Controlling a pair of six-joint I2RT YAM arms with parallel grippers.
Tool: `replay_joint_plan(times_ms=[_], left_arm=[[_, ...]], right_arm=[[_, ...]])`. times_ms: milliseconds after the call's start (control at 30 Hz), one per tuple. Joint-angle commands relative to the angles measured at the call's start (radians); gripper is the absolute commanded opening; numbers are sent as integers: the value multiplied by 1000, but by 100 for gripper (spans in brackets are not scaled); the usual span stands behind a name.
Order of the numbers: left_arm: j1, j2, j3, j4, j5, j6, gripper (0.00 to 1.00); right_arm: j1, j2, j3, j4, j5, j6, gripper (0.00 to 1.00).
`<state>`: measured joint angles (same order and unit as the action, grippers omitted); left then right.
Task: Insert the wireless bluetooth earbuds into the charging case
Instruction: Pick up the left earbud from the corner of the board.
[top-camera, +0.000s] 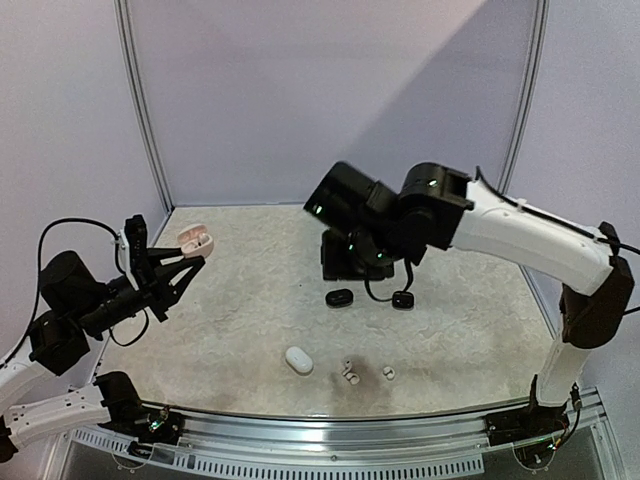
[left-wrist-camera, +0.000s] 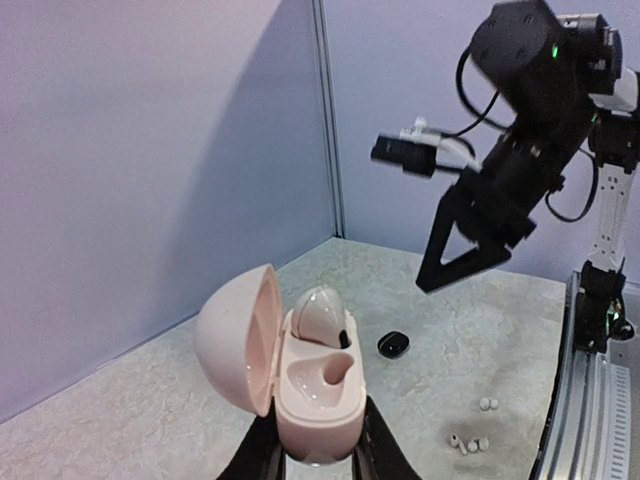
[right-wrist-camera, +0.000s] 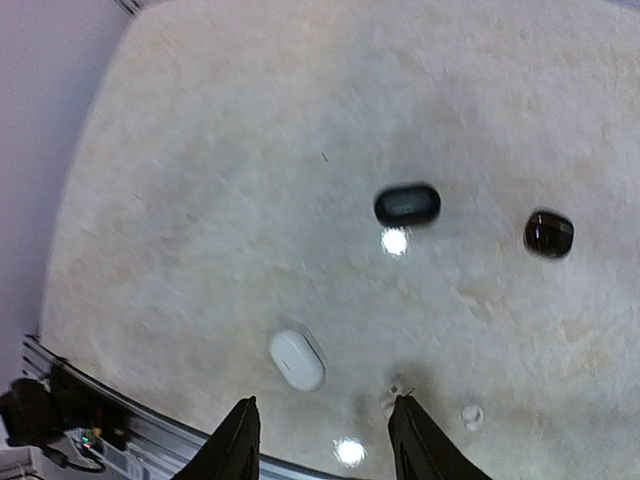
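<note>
Nearest the arm bases, toward 5 o'clock on the surface (top-camera: 250, 300), a few white buds (top-camera: 349, 373) lie loose, two close together and one (top-camera: 388, 373) apart at their 3 o'clock. At their 9 o'clock, near but not touching, rests a closed white case (top-camera: 298, 360). Farther in, about mid-surface, sits a closed black case (top-camera: 339, 297), and at its 3 o'clock, a short way off, a glossy black oval (top-camera: 403, 299); whether that is a case or a bud I cannot tell. Above these, at about 12 o'clock from the black case, the right tool (right-wrist-camera: 325, 420) hangs over the surface pointing down, its fingers (right-wrist-camera: 240, 440) standing apart with nothing between them and touching nothing. Over at the 9 o'clock edge the left tool (left-wrist-camera: 318, 440) is closed tight on the base of a pink case (left-wrist-camera: 315, 400), holding it up off the surface. That case is open, its lid swung out to the side. One pale bud (left-wrist-camera: 318, 312) sits in the well farther from the tool, while the well nearer the tool shows only its bare hollow.
</note>
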<state>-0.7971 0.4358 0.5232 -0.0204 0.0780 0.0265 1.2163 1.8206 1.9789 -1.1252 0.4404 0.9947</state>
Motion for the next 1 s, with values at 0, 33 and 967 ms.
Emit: replay_joint_plan(times_ms=[0, 33, 967], left_arm=[[31, -37, 10, -198, 51, 39, 0], [37, -38, 7, -207, 60, 44, 0], [105, -4, -48, -137, 182, 8, 0]], right_arm=[[6, 131, -44, -193, -178, 142, 46], [5, 176, -46, -188, -210, 110, 46], [-74, 198, -465, 189, -384, 130, 15]])
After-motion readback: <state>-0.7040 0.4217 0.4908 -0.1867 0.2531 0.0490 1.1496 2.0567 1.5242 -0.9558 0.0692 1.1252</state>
